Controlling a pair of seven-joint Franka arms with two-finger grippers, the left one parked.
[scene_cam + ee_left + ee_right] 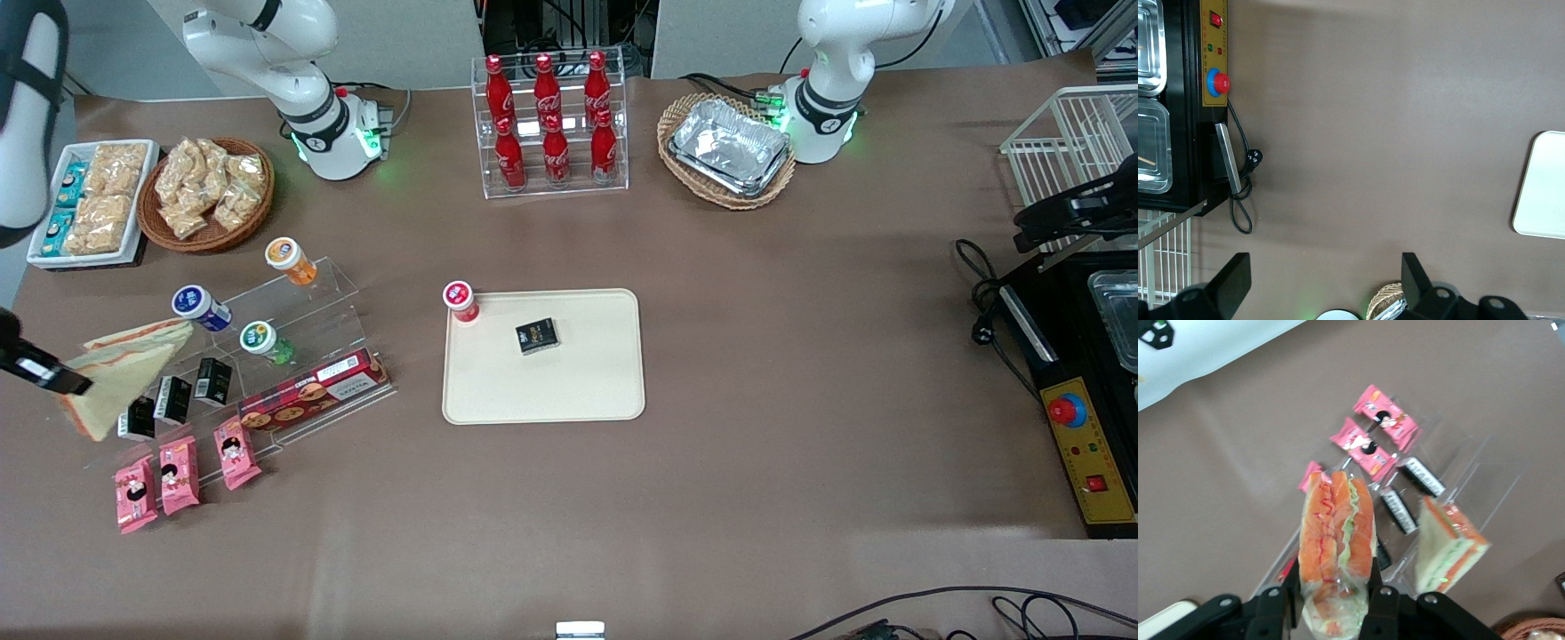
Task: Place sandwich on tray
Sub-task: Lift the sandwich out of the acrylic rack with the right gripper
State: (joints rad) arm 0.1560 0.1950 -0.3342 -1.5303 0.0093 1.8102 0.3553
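Here, my gripper (1331, 587) raised over the acrylic snack stand (267, 373) at the working arm's end of the table, jaws clamped on the sandwich (1336, 547), wedge in the air, tray (542, 382) well apart at mid-table, holding a small black box (537, 336).

The pincer (67, 384) grips the sandwich (120, 378) above the clear stand (293, 302) of cups and packets. Bare bench (400, 498) lies between stand and tray (569, 391), where a red-capped cup (460, 302) occupies one corner and a black box (537, 336) sits nearer the middle.
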